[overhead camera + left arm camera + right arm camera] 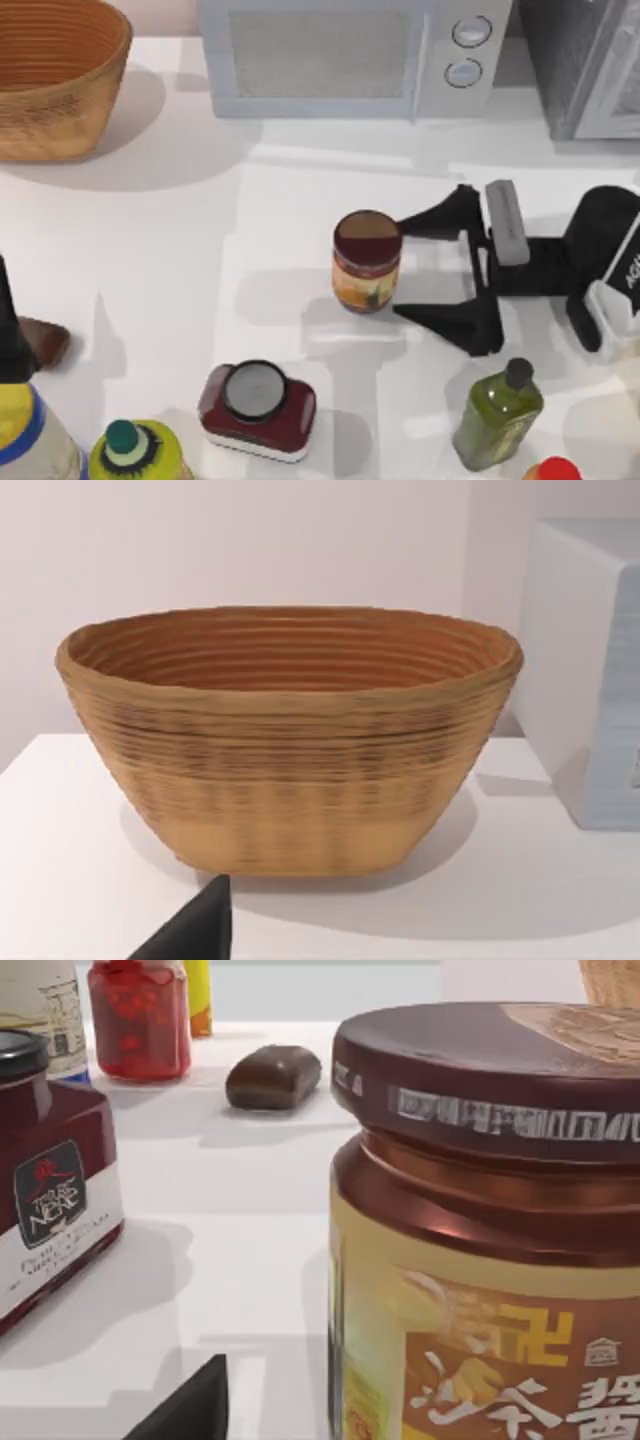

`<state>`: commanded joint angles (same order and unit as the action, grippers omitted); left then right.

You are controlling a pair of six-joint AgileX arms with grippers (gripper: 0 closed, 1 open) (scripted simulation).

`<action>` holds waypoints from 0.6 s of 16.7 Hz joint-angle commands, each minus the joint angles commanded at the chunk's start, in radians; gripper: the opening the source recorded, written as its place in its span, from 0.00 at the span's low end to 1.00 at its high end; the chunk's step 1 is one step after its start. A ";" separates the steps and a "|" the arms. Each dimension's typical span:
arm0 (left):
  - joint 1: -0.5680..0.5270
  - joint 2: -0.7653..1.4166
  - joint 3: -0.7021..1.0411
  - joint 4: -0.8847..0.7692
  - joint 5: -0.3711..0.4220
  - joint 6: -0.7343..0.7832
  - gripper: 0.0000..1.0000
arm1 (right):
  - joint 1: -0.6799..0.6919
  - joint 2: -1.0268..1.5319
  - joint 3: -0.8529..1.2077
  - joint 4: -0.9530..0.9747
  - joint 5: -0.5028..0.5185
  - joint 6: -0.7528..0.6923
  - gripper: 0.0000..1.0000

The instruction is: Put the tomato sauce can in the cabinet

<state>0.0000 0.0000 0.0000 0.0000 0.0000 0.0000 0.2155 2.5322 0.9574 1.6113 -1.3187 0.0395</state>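
- Our right pincer point(418, 267) sits right of centre in the top view, its two black fingers spread wide and pointing left; it is released and grasps nothing.
- The tomato sauce can point(367, 261) stands upright on the white counter point(150, 260) at the centre of the top view, just left of the fingertips, which reach toward its right side without closing around it.
- In the right wrist view the can looms close, its maroon lid above an orange-yellow label.
- The cabinet point(580, 65), dark grey and speckled, occupies the upper right corner of the top view, well apart from the can.
- A light grey microwave point(350, 55) with two round knobs stands at top centre, beside the cabinet.
- A woven basket point(55, 80) rests at the upper left; the left wrist view faces it.
- Along the lower edge of the top view stand a squat dark-red container point(258, 410) with a grey lid and a green bottle point(497, 418) below the pincer.
- Of our left pincer we see a dark corner in its wrist view; we cannot tell whether it is spread or clenched.
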 joint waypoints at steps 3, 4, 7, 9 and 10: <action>0.000 0.000 0.000 0.000 0.000 0.000 1.00 | 0.020 0.002 0.030 -0.024 0.023 0.001 1.00; 0.000 0.000 0.000 0.000 0.000 0.000 1.00 | 0.037 0.004 0.046 -0.038 0.039 0.002 1.00; 0.000 0.000 0.000 0.000 0.000 0.000 1.00 | 0.095 0.009 0.080 -0.071 0.098 -0.002 1.00; 0.000 0.000 0.000 0.000 0.000 0.000 1.00 | 0.130 0.014 0.083 -0.078 0.133 -0.010 1.00; 0.000 0.000 0.000 0.000 0.000 0.000 1.00 | 0.142 0.016 0.082 -0.079 0.145 -0.014 1.00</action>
<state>0.0000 0.0000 0.0000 0.0000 0.0000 0.0000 0.3572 2.5479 1.0395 1.5327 -1.1738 0.0258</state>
